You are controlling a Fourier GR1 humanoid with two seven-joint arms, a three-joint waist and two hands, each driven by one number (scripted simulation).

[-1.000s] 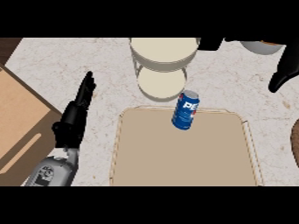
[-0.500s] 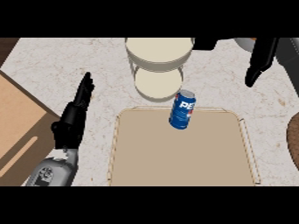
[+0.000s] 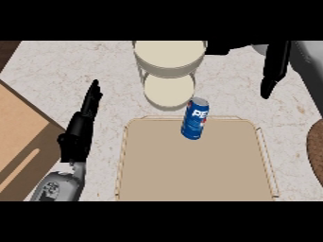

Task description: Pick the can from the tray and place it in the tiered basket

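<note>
**A:** What is in the tray (image 3: 192,182)?

**B:** Just the can (image 3: 196,118). It is blue and stands at the tray's 12 o'clock end, close to the far rim. Its top leans a little toward 1 o'clock. Neither hand touches it.

**A:** And the basket?

**B:** The basket (image 3: 170,59) is on the worktop (image 3: 53,71), at 11 o'clock from the can. It has two round cream tiers, and both show plain cream floors. The lower tier sits just beside the tray's far rim.

**A:** How are the arms placed?

**B:** The right hand (image 3: 274,68) is at 2 o'clock from the can, well apart from it. Its grey forearm runs along the view's right side. The left hand (image 3: 79,132) is at 9 o'clock from the tray, between the tray's rim and a tan box (image 3: 11,137).

**A:** What are the fingers doing?

**B:** The right hand's fingers are spread open, one pointing toward 6 o'clock and the other toward 9 o'clock, touching nothing. The left hand shows edge-on, its fingers straight and together toward 12 o'clock, holding nothing.
</note>
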